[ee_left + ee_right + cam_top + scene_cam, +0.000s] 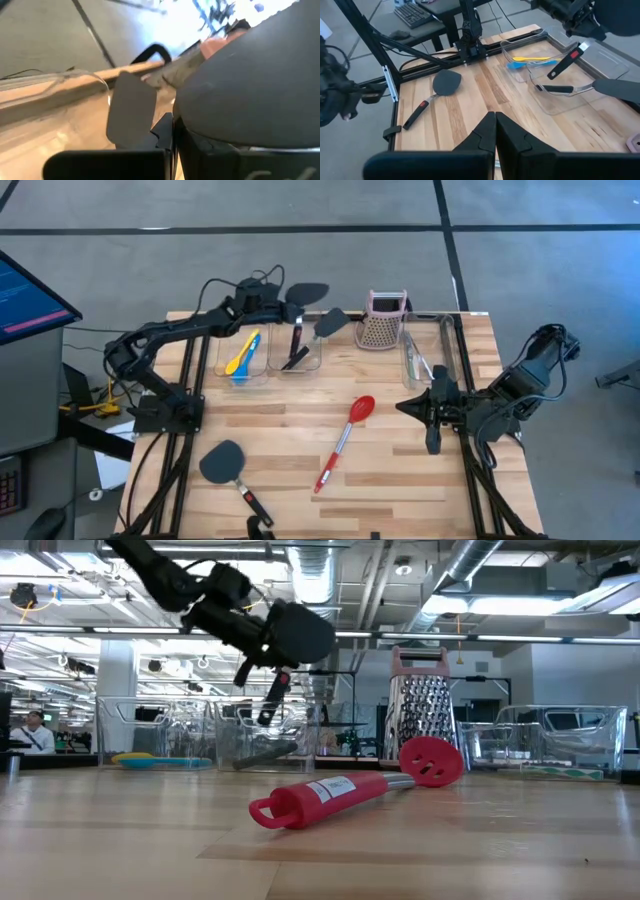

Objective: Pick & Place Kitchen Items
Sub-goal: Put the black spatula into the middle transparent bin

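Red spoon (340,787) lies before 3 bins (294,352) (left hand (283,304) grasping spatula (306,293)).

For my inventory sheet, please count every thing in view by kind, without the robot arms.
Spatulas: 3
Spoons: 3
Tongs: 1
Grater: 1
Clear bins: 3
Total: 11

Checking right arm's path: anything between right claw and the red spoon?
High view: only bare table between the right claw and the red spoon.
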### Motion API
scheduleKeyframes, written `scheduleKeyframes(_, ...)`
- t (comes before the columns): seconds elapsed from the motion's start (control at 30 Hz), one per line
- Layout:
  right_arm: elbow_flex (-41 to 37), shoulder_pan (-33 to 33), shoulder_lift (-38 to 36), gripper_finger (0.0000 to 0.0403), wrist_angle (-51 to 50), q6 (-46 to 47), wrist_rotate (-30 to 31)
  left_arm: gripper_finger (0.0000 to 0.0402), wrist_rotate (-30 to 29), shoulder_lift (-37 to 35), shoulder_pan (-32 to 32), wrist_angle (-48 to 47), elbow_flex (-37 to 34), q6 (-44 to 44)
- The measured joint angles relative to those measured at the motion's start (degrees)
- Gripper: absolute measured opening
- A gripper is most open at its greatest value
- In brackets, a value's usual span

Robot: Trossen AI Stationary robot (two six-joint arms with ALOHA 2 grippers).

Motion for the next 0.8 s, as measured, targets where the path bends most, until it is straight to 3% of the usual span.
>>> scheduleKeyframes(0.4, 0.0, -0.9, 0.0, 0.0001, -0.7, 0.0, 0.0, 0.0002, 1.0, 0.9, 2.3, 3.0, -6.8, -5.6)
scheduleKeyframes(0.8, 0.0, -1.4, 0.0, 0.0001, -1.0, 0.0, -0.1, 0.0014, -9.2, 1.9, 1.2, 3.0, -6.8, -6.7)
